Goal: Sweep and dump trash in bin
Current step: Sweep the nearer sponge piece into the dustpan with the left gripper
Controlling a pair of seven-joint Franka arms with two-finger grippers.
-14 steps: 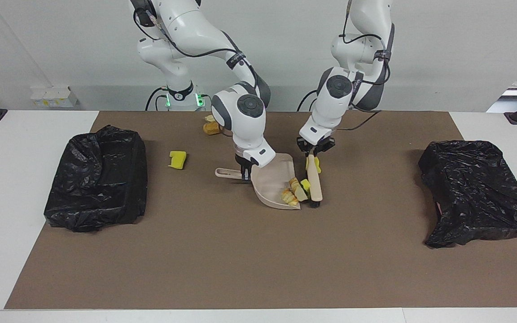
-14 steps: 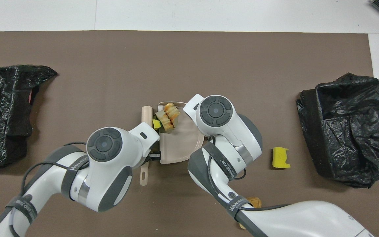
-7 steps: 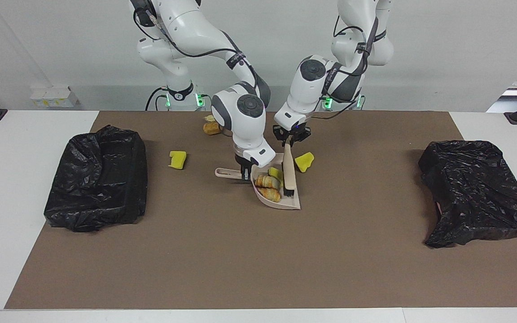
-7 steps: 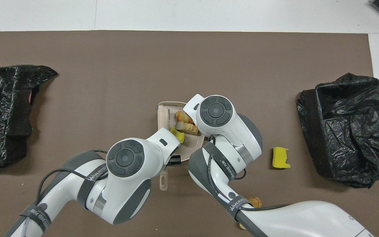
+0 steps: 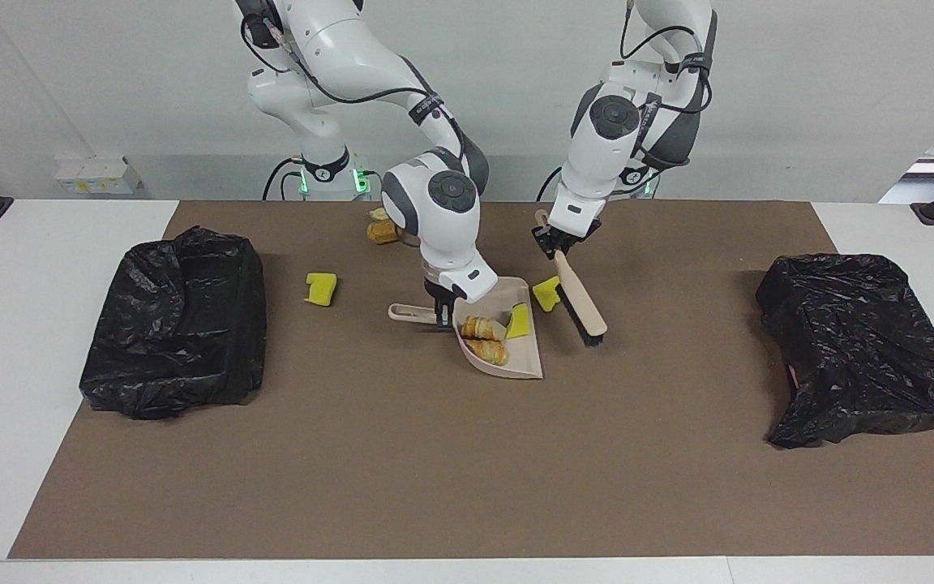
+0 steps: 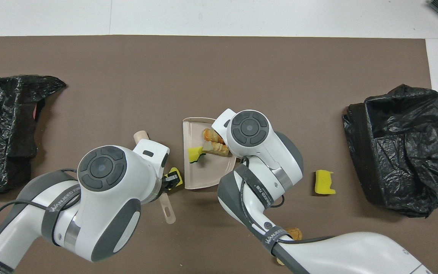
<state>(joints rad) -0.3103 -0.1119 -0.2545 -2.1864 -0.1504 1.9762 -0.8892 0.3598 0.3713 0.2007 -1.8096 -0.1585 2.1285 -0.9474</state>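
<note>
brush (image 5: 579,298) now out of the dustpan (image 5: 516,361) — tilted in left pincer's (image 5: 558,247) tight grip — right pincer (image 5: 442,312) clamped on dustpan handle

I see the middle of the brown mat (image 5: 434,470) crowded. The dustpan (image 5: 507,357) lies there with trash pieces (image 5: 485,339) in it, and the right gripper (image 5: 441,307) closes on its handle. Just beside the pan's open edge, toward the left arm's end, a yellow sponge piece (image 5: 546,293) lies on the mat, and the brush (image 5: 579,298) hangs tilted in the closed left gripper (image 5: 558,242). Between pan and brush I see only a narrow gap. Another yellow sponge (image 5: 320,289) and a brown chunk (image 5: 383,231) lie toward the right arm's end. One black bin bag (image 5: 177,321) stands at each end (image 5: 860,345). The part of the mat farther from the robots is open for passing.
</note>
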